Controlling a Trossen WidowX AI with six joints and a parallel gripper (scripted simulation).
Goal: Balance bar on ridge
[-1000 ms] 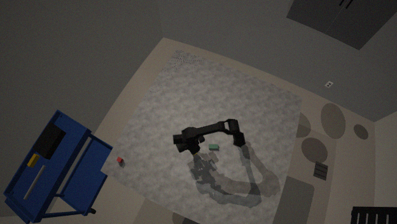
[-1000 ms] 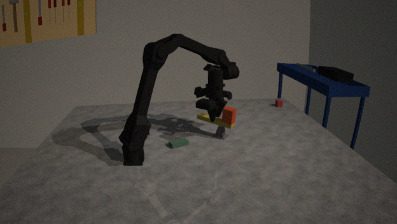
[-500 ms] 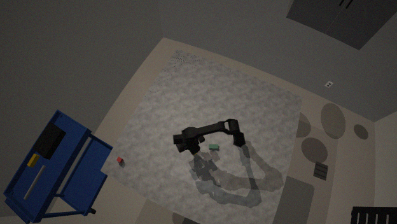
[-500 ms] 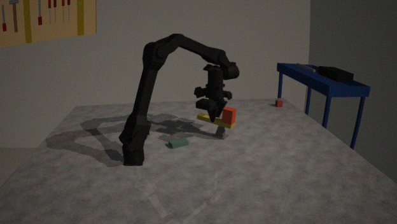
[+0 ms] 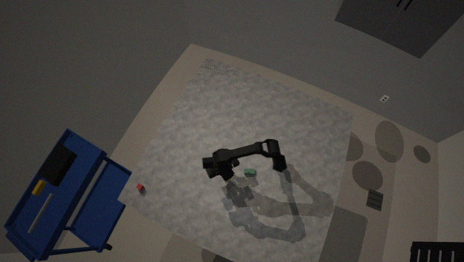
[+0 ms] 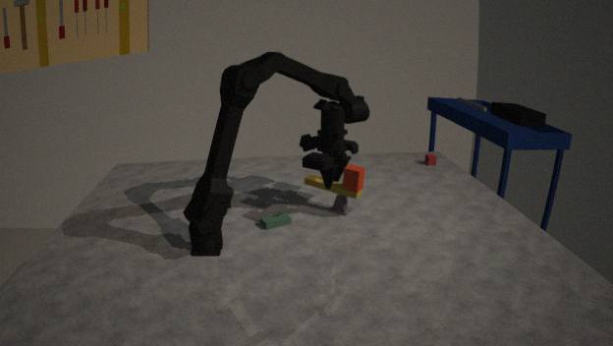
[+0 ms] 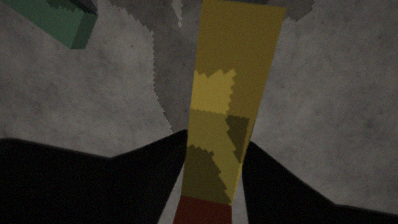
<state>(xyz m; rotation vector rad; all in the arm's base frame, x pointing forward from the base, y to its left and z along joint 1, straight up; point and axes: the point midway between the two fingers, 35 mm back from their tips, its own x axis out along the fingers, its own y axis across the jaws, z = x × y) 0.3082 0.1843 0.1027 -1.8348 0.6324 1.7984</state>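
Note:
My gripper (image 6: pixel 329 185) (image 7: pixel 216 142) is shut on the yellow bar (image 6: pixel 315 182) (image 7: pixel 242 40), with one finger on each side of it, and holds it above the table. An orange-red block (image 6: pixel 354 179) (image 7: pixel 202 213) sits on one end of the bar. In the exterior view the bar slopes down towards the block's end; perspective leaves its true level unclear. A small grey-purple shape, apparently the ridge (image 6: pixel 342 205), stands on the table below the block's end. The frames do not show clearly whether bar and ridge touch.
A green block (image 5: pixel 250 172) (image 6: pixel 276 222) (image 7: pixel 62 27) lies on the table between the arm's base and the gripper. A small red cube (image 5: pixel 140 187) (image 6: pixel 430 159) lies near the table's far edge, by a blue cart (image 5: pixel 100 193) (image 6: pixel 537 141).

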